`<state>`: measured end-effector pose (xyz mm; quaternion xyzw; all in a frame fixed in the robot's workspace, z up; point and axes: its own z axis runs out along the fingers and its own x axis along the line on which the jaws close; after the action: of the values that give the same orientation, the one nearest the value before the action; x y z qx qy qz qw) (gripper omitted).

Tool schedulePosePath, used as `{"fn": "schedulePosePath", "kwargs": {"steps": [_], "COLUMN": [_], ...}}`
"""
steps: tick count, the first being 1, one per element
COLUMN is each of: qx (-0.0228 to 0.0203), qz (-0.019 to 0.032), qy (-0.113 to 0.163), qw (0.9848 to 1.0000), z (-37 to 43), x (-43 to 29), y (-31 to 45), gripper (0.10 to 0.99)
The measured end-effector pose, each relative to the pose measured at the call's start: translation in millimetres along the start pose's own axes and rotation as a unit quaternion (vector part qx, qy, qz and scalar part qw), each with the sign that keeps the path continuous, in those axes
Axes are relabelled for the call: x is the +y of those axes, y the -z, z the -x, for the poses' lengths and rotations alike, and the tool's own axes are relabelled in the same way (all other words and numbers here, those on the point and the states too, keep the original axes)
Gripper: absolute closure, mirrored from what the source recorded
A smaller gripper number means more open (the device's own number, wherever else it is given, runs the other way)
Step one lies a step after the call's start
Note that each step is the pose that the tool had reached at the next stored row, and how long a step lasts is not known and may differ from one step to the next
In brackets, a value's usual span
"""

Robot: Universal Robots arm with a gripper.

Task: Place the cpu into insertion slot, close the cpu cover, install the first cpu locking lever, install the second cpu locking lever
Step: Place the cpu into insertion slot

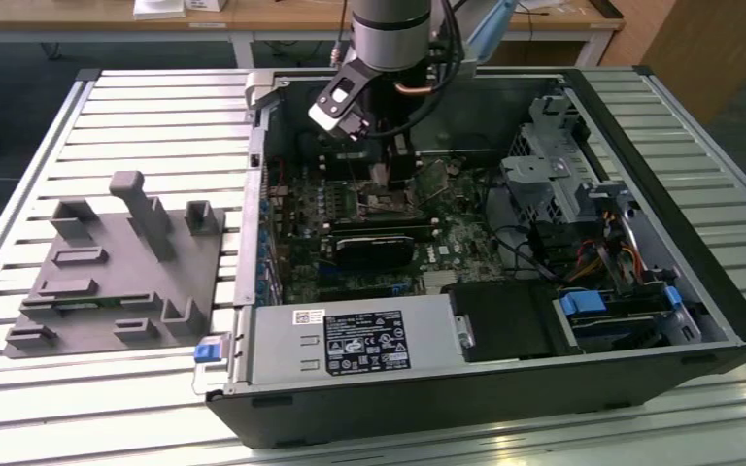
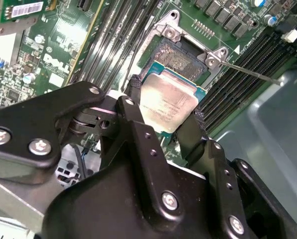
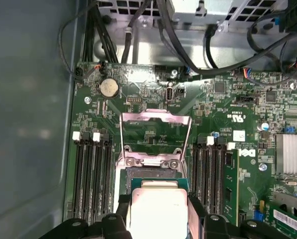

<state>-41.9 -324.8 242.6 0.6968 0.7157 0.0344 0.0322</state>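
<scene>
The gripper (image 2: pixel 166 105) is clamped on the cpu (image 2: pixel 171 97), with black fingers (image 2: pixel 133 92) pressing two opposite edges (metal top faces the camera). The cpu sits over the near part of the insertion slot (image 2: pixel 181 57); contact cannot be told. The cpu cover (image 3: pixel 138 115) stands raised beyond it on the circuit board (image 3: pixel 223 104).

Silver-topped cpu (image 2: pixel 168 107) hangs level over the dark insertion slot (image 2: pixel 179 57); cpu cover (image 3: pixel 156 116) stands open.
</scene>
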Motion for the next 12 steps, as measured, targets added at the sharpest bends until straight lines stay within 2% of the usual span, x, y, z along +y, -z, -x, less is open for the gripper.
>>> {"fn": "schedulePosePath", "kwargs": {"steps": [6,12], "qx": [-0.0002,-0.0002], "qz": [-0.0001,-0.0001], "qy": [0.000,0.000], "qw": [1.0000,1.0000], "z": [-1.3,-1.5], "x": [-2.0,-2.6], "y": [-10.4,-15.9], "gripper": [0.549,0.549]}}
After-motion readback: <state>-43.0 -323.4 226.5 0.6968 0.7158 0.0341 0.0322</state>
